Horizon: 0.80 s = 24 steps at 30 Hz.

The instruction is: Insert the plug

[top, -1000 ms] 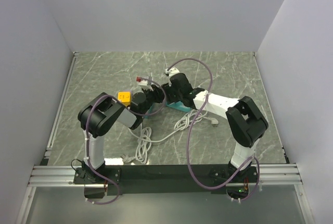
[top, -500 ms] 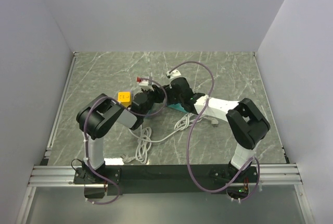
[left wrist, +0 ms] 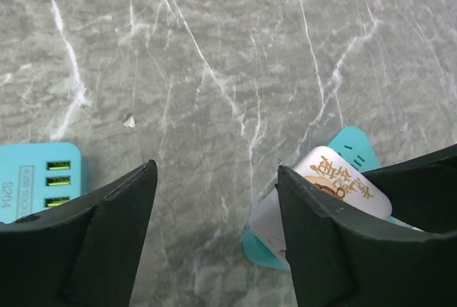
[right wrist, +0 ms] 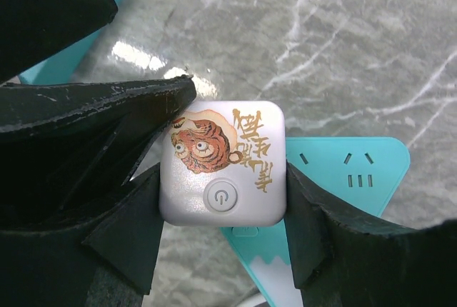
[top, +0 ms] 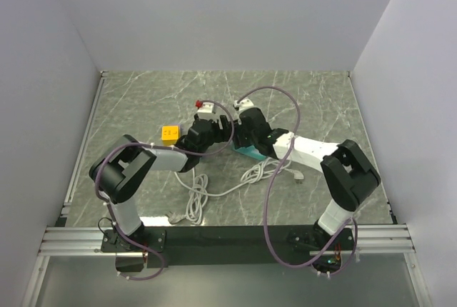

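— What lies nearest us?
— A white cable (top: 194, 196), looped on the marble surface (top: 143, 93) just ahead of our bases.
— And the plug?
— The white plug (right wrist: 223, 164) with the tiger print is squeezed between our right jaws, right over one end of the teal power strip (right wrist: 343, 171). We cannot tell whether its pins are seated.
— Our left jaws?
— Spread wide with nothing between them, one fingertip (left wrist: 314, 214) just beside the plug.
— Beyond that?
— A yellow block (top: 169, 133), off to the left.
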### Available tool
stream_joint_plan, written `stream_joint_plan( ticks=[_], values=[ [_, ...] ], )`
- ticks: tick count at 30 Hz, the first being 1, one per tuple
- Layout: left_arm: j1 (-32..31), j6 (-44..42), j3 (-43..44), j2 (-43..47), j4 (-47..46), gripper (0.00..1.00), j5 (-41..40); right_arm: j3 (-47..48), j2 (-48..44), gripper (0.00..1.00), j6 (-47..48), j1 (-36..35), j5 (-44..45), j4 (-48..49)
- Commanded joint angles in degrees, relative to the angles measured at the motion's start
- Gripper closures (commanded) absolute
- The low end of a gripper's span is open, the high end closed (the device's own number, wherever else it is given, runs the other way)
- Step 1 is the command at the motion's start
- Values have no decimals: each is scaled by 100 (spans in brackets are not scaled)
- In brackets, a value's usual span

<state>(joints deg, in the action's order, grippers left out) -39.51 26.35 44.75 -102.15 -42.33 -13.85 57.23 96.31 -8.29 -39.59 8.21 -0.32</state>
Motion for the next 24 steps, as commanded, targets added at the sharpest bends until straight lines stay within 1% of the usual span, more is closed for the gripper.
stream_joint_plan(
  ticks=[1,2,6,10,12,18,23,24],
  values=[
    [-330,-7,244,142,901,25,611,-300,-86,39,-269,-75,-925,-672],
    [-295,2,253,186,902,24,620,-353,-243,36,-200,-31,-987,-593],
    [-40,63,534,309,1200,14,708,-432,-542,13,-94,153,-1163,-277],
    [127,46,587,484,1253,10,760,-616,-868,10,-41,241,-1313,23],
    [189,46,596,573,1236,6,857,-652,-1035,9,-6,259,-1269,171],
    [373,46,631,976,1253,2,972,-740,-1431,8,47,540,-1225,164],
    [461,19,579,1407,1376,1,700,-906,-1878,7,21,856,-1128,76],
    [522,19,552,1617,1446,1,595,-959,-1975,7,30,979,-1137,84]
  ],
)
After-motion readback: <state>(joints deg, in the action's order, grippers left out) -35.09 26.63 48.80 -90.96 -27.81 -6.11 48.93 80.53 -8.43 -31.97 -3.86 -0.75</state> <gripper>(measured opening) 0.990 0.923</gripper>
